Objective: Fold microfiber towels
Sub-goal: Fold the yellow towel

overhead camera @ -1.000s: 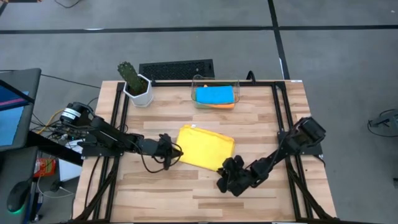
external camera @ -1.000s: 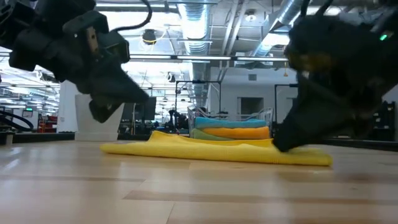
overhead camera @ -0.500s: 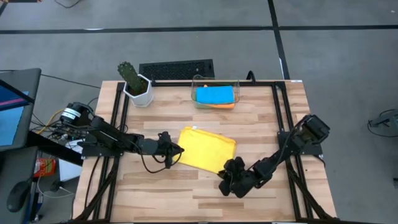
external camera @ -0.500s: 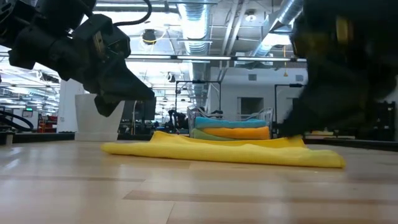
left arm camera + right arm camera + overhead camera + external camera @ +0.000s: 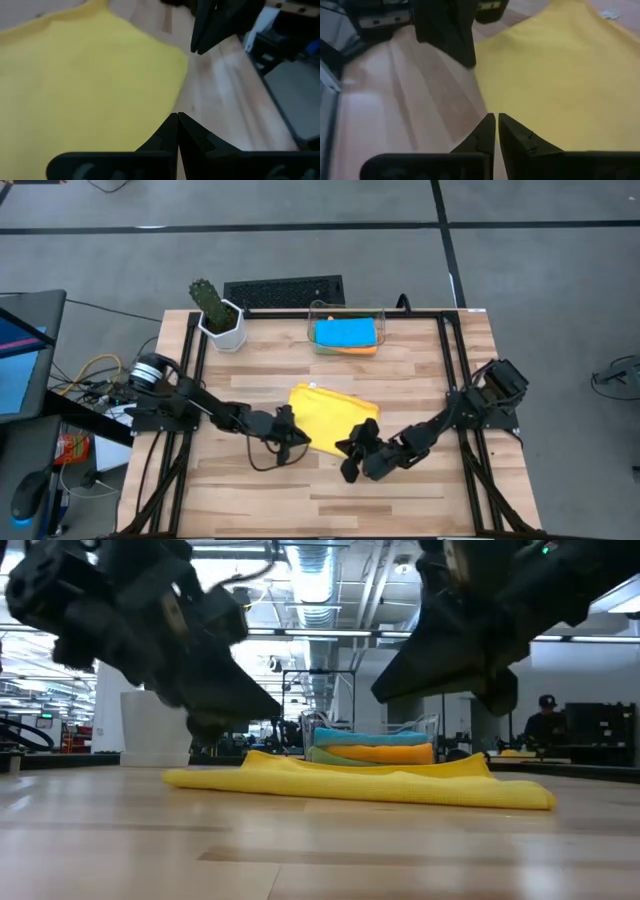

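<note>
A yellow microfiber towel (image 5: 335, 413), folded into a rectangle, lies flat on the wooden table near its middle (image 5: 360, 783). My left gripper (image 5: 303, 440) is shut and hovers just off the towel's near left edge (image 5: 177, 117). My right gripper (image 5: 345, 452) hangs above the towel's near corner, fingertips all but together with nothing between them (image 5: 496, 117). In the low view both grippers are clear of the cloth. A blue towel (image 5: 345, 332) lies folded on an orange one in the clear bin (image 5: 378, 330).
The clear bin stands at the table's far edge, with a potted cactus (image 5: 218, 315) at the far left and a black keyboard (image 5: 283, 291) behind the table. Bare wood lies toward the table's near edge. A person (image 5: 545, 725) sits in the room beyond.
My right gripper has risen off the yellow towel's near right end and gone toward the table's left. My left gripper has gone right and nearer along the towel's near edge. The towel stays flat on the table.
</note>
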